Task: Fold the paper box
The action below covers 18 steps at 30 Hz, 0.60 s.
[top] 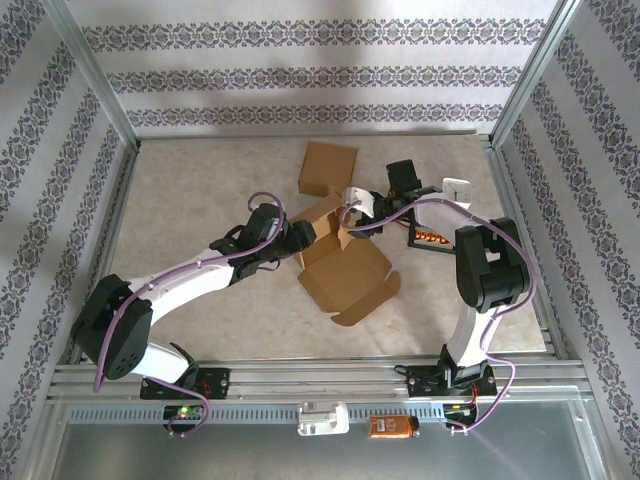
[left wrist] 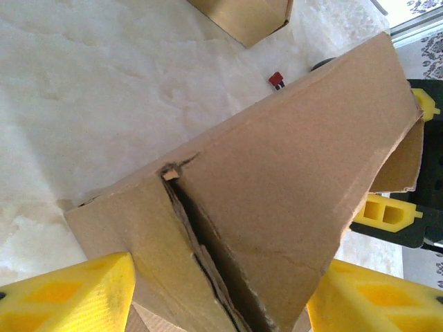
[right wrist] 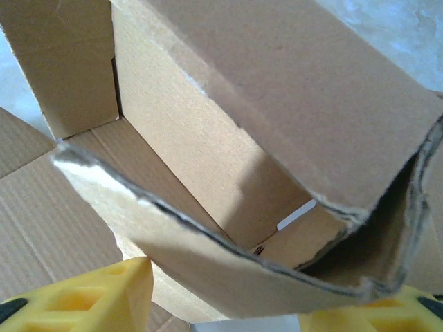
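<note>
The brown paper box (top: 345, 275) lies half-folded in the middle of the table, its flat panels spread toward me and one wall raised at the back. My left gripper (top: 305, 238) comes at that wall from the left. In the left wrist view its yellow fingers (left wrist: 69, 290) stand apart on both sides of the doubled cardboard (left wrist: 277, 180), so the left gripper (left wrist: 228, 277) is not shut on it. My right gripper (top: 352, 203) reaches in from the right. Its jaws stand open astride the box's torn wall edge (right wrist: 208, 249), the right gripper (right wrist: 228, 297) low in its wrist view.
A flat cardboard panel (top: 328, 168) lies behind the box; whether it is joined to the box I cannot tell. A black holder with orange parts (top: 430, 240) sits right of the box. Metal rails (top: 320, 375) run along the near edge, and patterned walls enclose the table.
</note>
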Motion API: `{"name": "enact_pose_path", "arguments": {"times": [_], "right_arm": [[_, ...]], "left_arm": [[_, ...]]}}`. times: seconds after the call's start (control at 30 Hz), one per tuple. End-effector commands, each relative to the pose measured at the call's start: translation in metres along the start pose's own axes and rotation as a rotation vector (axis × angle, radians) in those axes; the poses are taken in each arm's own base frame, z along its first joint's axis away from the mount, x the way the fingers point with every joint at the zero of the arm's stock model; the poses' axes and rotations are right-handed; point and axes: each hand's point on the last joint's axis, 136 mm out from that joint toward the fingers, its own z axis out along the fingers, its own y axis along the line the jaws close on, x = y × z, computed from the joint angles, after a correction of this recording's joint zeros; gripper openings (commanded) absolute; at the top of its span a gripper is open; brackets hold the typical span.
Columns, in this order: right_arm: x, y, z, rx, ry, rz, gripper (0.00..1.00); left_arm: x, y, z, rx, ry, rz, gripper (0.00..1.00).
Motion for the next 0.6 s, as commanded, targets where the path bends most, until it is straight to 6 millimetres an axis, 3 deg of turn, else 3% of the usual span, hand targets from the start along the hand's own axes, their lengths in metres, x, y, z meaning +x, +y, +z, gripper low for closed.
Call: {"name": "enact_pose_path", "arguments": {"times": [0.0,0.4,0.57], "right_arm": [[-0.013,0.004,0.008,-0.035,-0.029,0.031,0.53],[0.001,-0.009,0.034,0.079,0.164,0.146,0.38],[0.001,-0.015,0.035,0.111,0.192,0.183,0.22]], "left_arm": [[-0.008,-0.011,-0.001,0.034,-0.013,0.023,0.65],[-0.009,-0.017,-0.004,0.06,-0.013,0.031,0.65],[-0.013,-0.021,-0.011,0.077,-0.031,0.035,0.65]]}}
